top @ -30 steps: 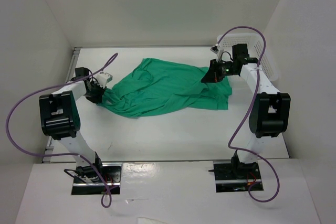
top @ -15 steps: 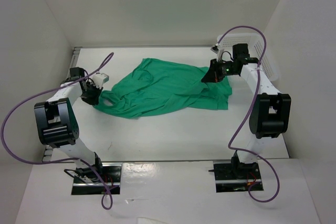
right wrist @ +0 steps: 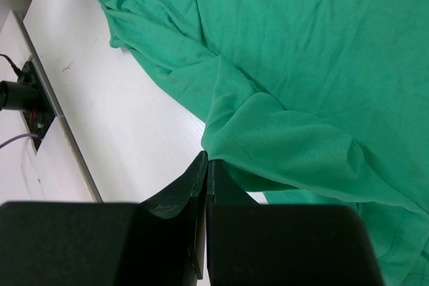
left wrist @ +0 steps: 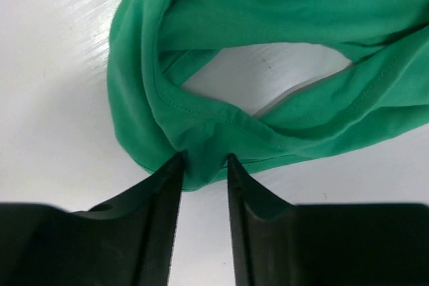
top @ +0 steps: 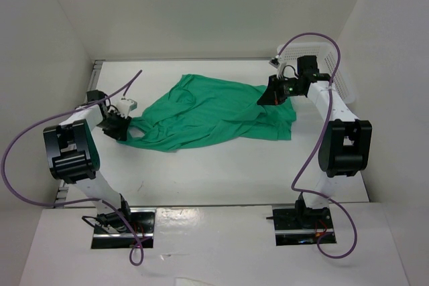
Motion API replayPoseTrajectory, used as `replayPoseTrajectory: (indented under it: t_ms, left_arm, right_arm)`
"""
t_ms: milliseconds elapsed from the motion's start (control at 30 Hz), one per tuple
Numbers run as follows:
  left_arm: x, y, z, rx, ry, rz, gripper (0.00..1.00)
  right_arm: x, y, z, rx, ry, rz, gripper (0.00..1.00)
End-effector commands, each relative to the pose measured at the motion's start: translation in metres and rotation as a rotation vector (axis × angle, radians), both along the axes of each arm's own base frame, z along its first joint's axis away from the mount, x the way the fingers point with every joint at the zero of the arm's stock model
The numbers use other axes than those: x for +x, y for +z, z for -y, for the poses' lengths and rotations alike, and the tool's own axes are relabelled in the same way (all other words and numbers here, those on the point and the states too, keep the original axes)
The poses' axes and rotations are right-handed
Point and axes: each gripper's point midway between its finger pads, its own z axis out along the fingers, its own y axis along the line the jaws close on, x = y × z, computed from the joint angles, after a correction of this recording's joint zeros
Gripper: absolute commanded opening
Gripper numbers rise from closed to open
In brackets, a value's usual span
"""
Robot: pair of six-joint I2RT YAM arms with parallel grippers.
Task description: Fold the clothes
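The clothes, a plain green T-shirt (top: 214,115), lie spread and creased across the middle of the white table. At the shirt's left end my left gripper (top: 123,128) stands open. In the left wrist view a bunched hem of the shirt (left wrist: 201,125) lies between the tips of the left gripper (left wrist: 204,162), with a loop of fabric beyond. My right gripper (top: 269,97) is at the shirt's right side. The right wrist view shows the right gripper (right wrist: 208,160) shut on the hemmed edge of the shirt (right wrist: 301,51), lifting a fold.
A white mesh basket (top: 342,78) stands at the back right corner, behind the right arm. White walls close in the table on the left, back and right. Purple cables loop from both arms.
My left arm has drawn the shirt's left end further left, and its jaws have come apart. The right arm has not moved.
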Motion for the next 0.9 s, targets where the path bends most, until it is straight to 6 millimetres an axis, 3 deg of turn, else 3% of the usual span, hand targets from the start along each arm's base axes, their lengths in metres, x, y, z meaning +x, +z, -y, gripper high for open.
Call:
replayPoseTrajectory:
  t_ms: [0,100,567,800,833,867]
  left_arm:
    - [-0.001,-0.007,0.006,-0.035,-0.024,-0.003,0.43]
    - [0.0,-0.007,0.009,-0.052,-0.029,0.003,0.5]
    - [0.013,0.001,0.002,-0.024,-0.043,0.034,0.52]
    - [0.005,-0.024,0.001,-0.025,-0.045,-0.034,0.3]
    - [-0.002,-0.031,0.001,-0.024,-0.043,-0.06,0.26]
    - [-0.002,-0.031,0.001,-0.024,-0.043,-0.06,0.16]
  right_arm:
    - [-0.002,0.022,0.001,0.002,0.009,0.065,0.03]
    - [-0.003,0.023,0.0,0.01,0.014,0.065,0.03]
    - [-0.004,0.02,0.0,0.007,0.018,0.063,0.03]
    - [-0.006,0.019,0.0,0.007,0.018,0.054,0.03]
    - [-0.006,0.019,0.0,0.007,0.018,0.054,0.03]
    - [-0.006,0.019,0.0,0.007,0.018,0.054,0.03]
